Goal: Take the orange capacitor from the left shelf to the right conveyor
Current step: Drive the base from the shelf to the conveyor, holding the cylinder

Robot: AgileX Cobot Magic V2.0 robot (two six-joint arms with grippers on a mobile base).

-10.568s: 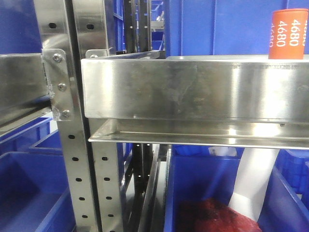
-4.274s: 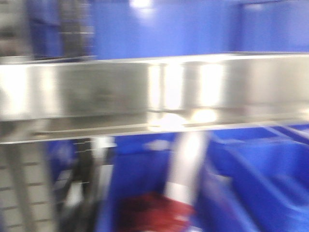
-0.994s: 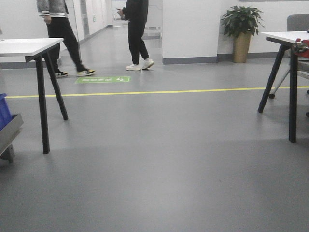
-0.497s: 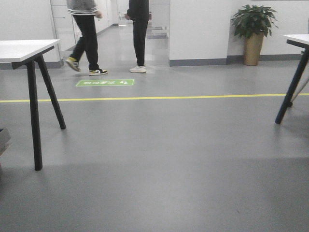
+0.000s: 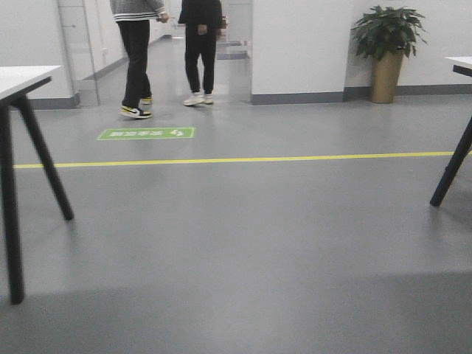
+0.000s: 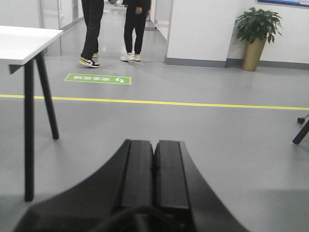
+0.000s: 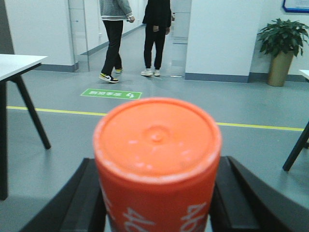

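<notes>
A person in stripes (image 5: 137, 51) and one in black (image 5: 200, 48) stand beyond a yellow floor line (image 5: 236, 158); a potted plant (image 5: 387, 48) sits by the wall (image 5: 302, 44).

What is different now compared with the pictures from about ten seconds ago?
The front view has turned from the shelf to open floor. The capacitor, then standing on a shelf tray, is now held in the right hand. Over the last second, the plant, yellow line and tables stayed in view. The left hand is shut, empty.
</notes>
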